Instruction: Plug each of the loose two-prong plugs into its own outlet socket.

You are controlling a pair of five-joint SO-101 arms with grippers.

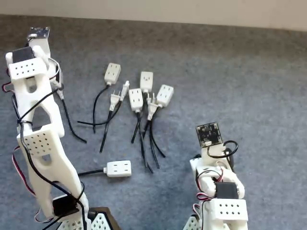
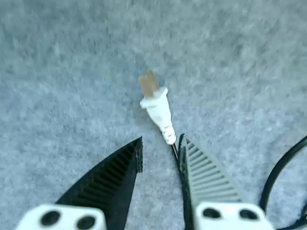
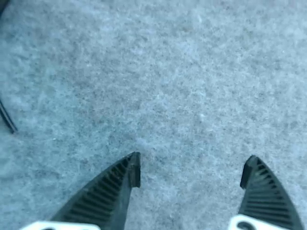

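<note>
1. The left end effector [image 2: 161, 143] hangs low over the bench toward its far left corner, its two fingers apart and clamped on nothing.
2. A white two-prong plug [image 2: 157, 109] lies flat on the grey bench [image 2: 57, 57] just beyond the fingertips, prongs pointing away from them. Its black cord [image 2: 174, 149] runs back between the tips, close against the pale finger.
3. The right end effector [image 3: 192, 167] sits by the near edge on the right side, its fingers wide apart above bare grey surface.
4. Mid-bench lies a cluster of four white outlet sockets [image 1: 146, 80] on black leads. A loose plug [image 1: 115, 99] and a second plug [image 1: 152, 110] lie among them. The second plug lies so close to the rightmost socket [image 1: 165, 95] that I cannot tell whether they touch.
5. A fifth socket [image 1: 118, 168] lies alone nearer the near edge, beside the left arm [image 1: 43, 143].
6. Judged step: the left arm is lining up to pick up its plug, and no plug looks seated, so the task is near its start.
7. The next move calls for advancing so the fingers close on the plug's body rather than the thin cord. The plug then goes to a socket with its prongs squared to the slots. The sockets lie loose, so the right arm will likely have to pin one.
</note>
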